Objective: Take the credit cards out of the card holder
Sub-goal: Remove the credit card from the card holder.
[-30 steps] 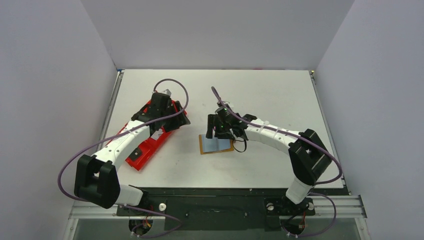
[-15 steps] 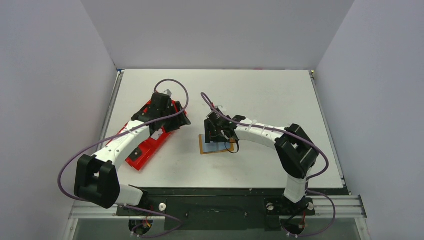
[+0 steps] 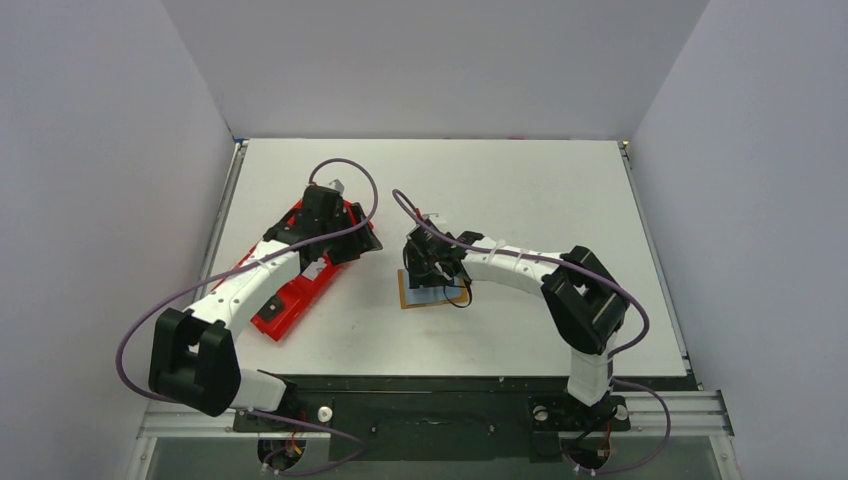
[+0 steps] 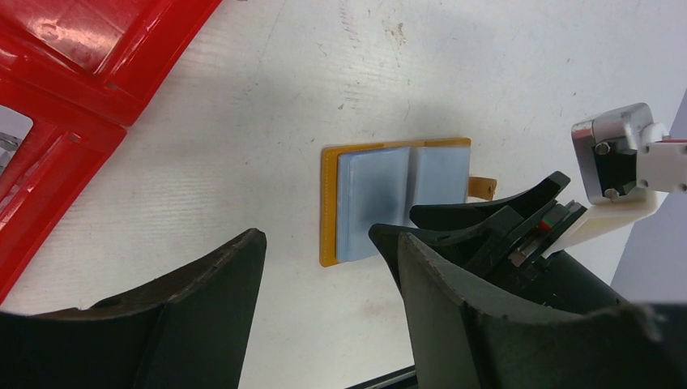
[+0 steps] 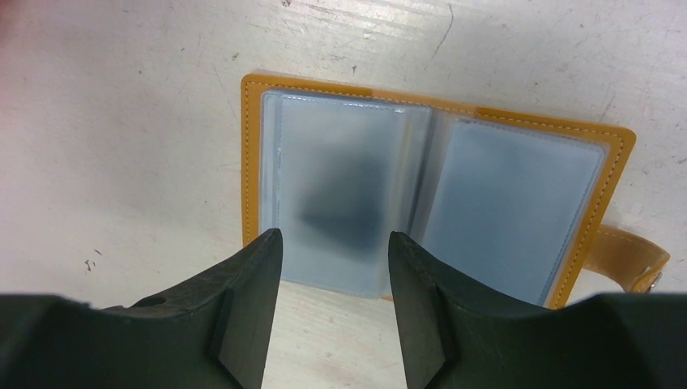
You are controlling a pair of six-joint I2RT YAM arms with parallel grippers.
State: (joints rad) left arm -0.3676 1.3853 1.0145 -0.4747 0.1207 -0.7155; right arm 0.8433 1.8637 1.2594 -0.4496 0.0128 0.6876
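The card holder (image 5: pixel 252 162), tan-orange, lies flat and opened on the white table. Two pale blue-grey stacks of plastic sleeves fill its pages, one per side. My right gripper (image 5: pixel 336 235) hovers over the left page's near edge, open, fingers a card's width apart with nothing between them. From above, the right gripper (image 3: pixel 432 268) covers the far part of the card holder (image 3: pixel 425 298). My left gripper (image 4: pixel 329 237) stands wide open and empty, a little to the left of the card holder (image 4: pixel 328 203). In the top view the left gripper (image 3: pixel 352 240) sits over the red tray's far end.
A long red plastic tray (image 3: pixel 290 300) lies slanted under the left arm, with a grey item (image 4: pixel 12 138) in it. The holder's strap tab (image 5: pixel 632 259) sticks out on its right side. Grey walls enclose the table on three sides.
My right gripper has come down over the card holder and its jaws have narrowed. The left arm and the holder have not moved.
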